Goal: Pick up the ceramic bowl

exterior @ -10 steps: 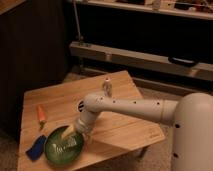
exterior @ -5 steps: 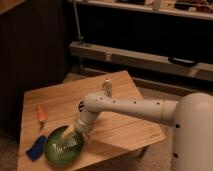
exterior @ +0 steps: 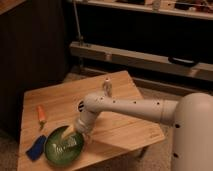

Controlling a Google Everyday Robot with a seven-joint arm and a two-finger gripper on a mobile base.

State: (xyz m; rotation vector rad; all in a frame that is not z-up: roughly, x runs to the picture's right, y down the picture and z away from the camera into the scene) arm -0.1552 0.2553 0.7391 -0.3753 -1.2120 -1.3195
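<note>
The ceramic bowl (exterior: 56,153) is a wide, shallow, glossy green dish at the near left corner of the wooden table (exterior: 125,95). It rests flat on the tabletop. My white arm reaches in from the right and bends down over it. My gripper (exterior: 69,142) hangs over the bowl's back right rim, with its pale fingers (exterior: 65,133) spread apart and pointing down. It stands open and the bowl is not lifted.
A flat blue sponge-like piece (exterior: 36,148) lies just left of the bowl at the table's edge. An orange stick-shaped object (exterior: 41,114) lies further back on the left. A small pale bottle (exterior: 106,87) stands near the table's back edge. A dark cabinet and a shelf unit stand behind.
</note>
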